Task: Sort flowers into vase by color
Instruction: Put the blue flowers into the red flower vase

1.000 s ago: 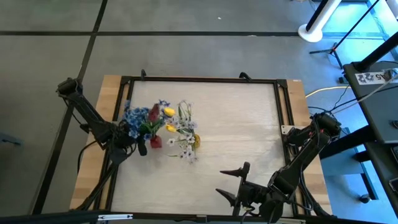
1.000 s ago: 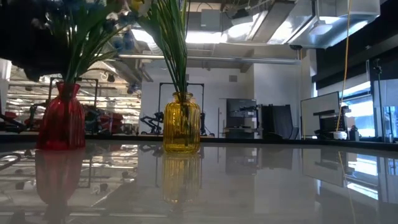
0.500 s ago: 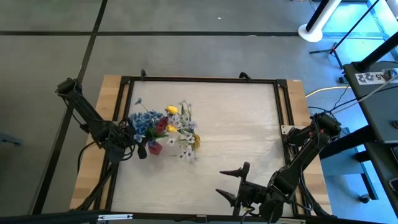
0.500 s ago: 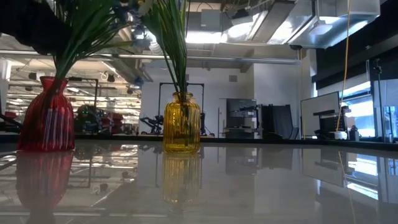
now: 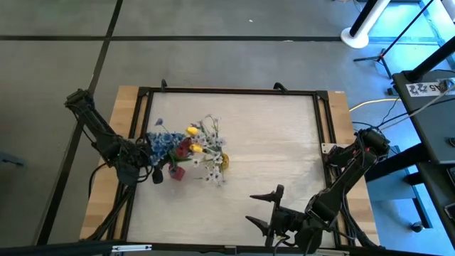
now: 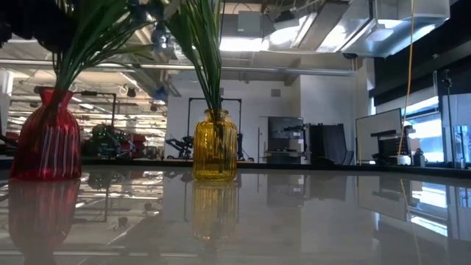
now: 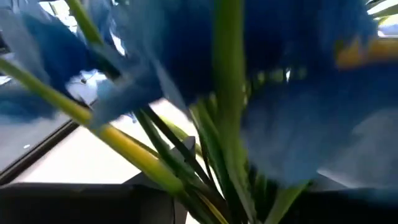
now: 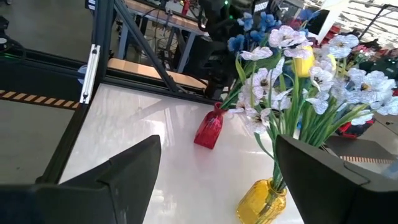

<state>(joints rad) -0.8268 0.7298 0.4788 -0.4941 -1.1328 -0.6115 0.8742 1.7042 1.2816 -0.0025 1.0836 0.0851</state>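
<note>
Now the left tool [image 5: 151, 165] sits among the blue flowers [image 5: 165, 144] in the tilted red vase [image 5: 177, 171]; its grip I cannot tell. Next, straighten them. Right tool [image 5: 266, 208] waits, wide open, empty.

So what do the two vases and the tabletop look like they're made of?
Red vase: looks like tinted glass, glossy and ribbed, since light passes through it and the stems show inside.
Yellow vase: likely the same, see-through amber with vertical ribs.
Tabletop: a smooth, glossy white surface, possibly laminate, which mirrors the vases and ceiling lights. The material can't be told for sure.
</note>
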